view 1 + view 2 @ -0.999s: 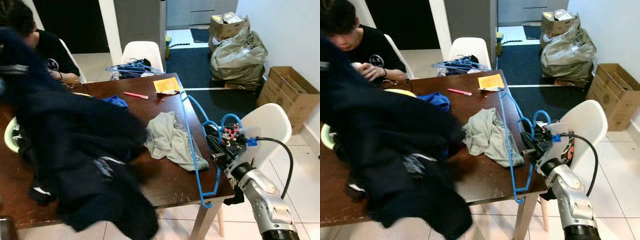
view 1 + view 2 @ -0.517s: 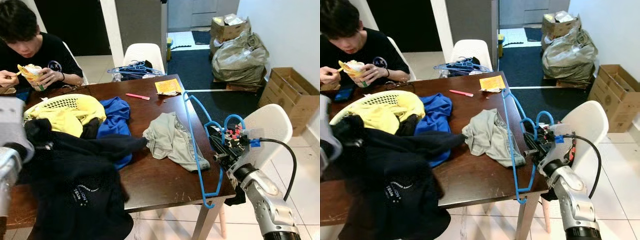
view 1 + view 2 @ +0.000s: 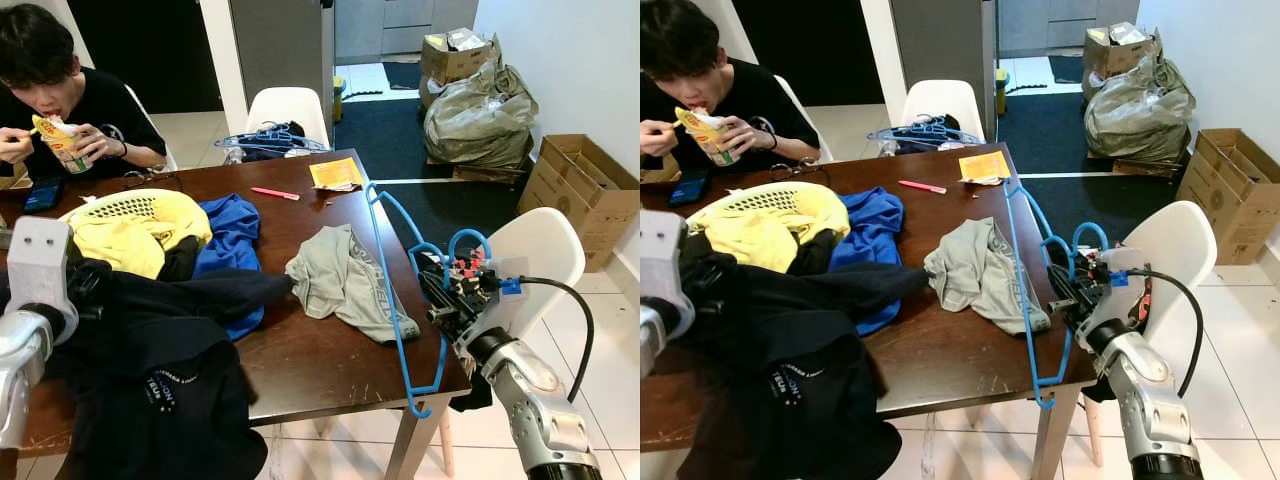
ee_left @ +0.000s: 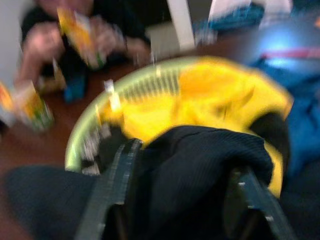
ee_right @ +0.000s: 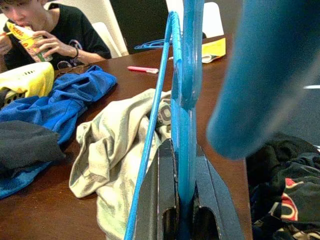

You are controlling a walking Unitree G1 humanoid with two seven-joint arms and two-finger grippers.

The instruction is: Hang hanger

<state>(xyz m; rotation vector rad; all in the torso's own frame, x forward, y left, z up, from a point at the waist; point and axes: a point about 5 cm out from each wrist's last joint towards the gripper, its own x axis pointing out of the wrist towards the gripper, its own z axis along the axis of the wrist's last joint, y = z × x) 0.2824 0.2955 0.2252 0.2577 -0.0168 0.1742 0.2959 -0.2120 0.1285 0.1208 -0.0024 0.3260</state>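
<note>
Dark garment down at table edge; blue hanger held ready.

Head views: right gripper [image 3: 447,300] clamped on blue hanger [image 3: 392,290] over the table's [image 3: 320,365] right edge, unmoved. Dark garment [image 3: 165,370], raised a second ago, now slumps. Left wrist: left gripper [image 4: 182,192] fingers spread around that garment. Right wrist: fingers pinch hanger. Threading not yet begun.

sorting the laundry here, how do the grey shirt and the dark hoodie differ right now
The grey shirt lies loose on the table, touched by neither tool; the dark hoodie is between the left tool's open fingers. The grey shirt sits wholly on the tabletop, while the hoodie drapes over the near edge. The shirt is pale and looks smaller; the hoodie is near black and bulkier. Both are crumpled. The right tool holds the blue hanger.
</note>
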